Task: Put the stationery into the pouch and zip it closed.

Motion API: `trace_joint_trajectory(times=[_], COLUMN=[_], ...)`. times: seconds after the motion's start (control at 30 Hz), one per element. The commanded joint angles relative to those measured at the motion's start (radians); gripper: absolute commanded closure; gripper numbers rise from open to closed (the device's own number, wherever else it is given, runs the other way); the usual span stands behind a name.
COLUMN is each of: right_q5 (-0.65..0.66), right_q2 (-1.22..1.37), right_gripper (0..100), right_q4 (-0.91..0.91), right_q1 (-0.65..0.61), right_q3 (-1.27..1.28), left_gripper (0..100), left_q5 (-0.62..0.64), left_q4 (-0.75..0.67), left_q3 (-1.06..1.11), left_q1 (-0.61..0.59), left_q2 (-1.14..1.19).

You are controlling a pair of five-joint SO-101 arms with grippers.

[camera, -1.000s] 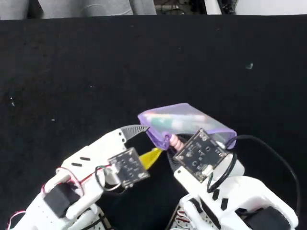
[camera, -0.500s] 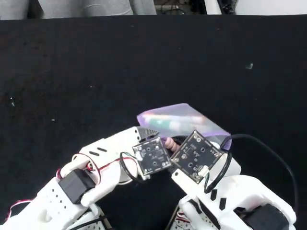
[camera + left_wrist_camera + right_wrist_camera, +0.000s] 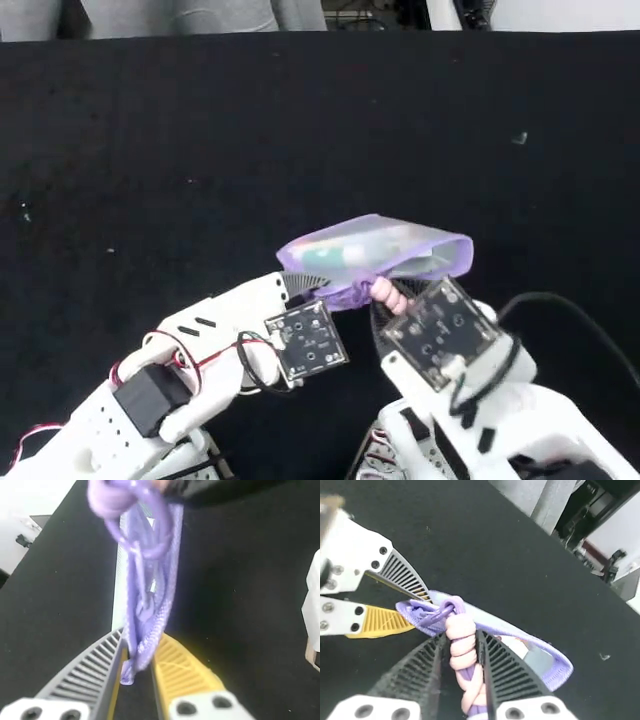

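Two narrow grips | left gripper [image 3: 140, 641] pinching pouch [image 3: 372, 245] end fabric | right gripper [image 3: 461, 638] clamping pink cord [image 3: 462, 652]

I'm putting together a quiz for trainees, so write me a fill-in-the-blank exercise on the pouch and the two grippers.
1. The pouch is ____ in colour.
2. The right gripper is shut on a braided ____ cord at the pouch's end.
3. The left gripper, shut on the pouch's fabric, has one grey finger and one ____ finger.

Missing words: purple; pink; yellow.
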Motion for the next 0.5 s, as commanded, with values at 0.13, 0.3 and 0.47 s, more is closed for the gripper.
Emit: trace_joint_trajectory(times=[0.13,0.3,0.47], right_q5=[0.038,0.078,0.078], right_q2=[-0.001,-0.001,0.019], right_gripper=[98.7,98.7,98.7], right_q4=[0.026,0.018,0.017], right_q1=[0.103,0.221,0.253], right_q3=[-0.091,-0.099,-0.139], left_gripper=[97,97,97], left_q5=[-0.002,-0.002,-0.002], left_q4=[0.002,0.002,0.002], left_q3=[0.001,0.001,0.002], left_q1=[-0.062,-0.068,-0.068], left_q2=[0.002,0.002,0.003])
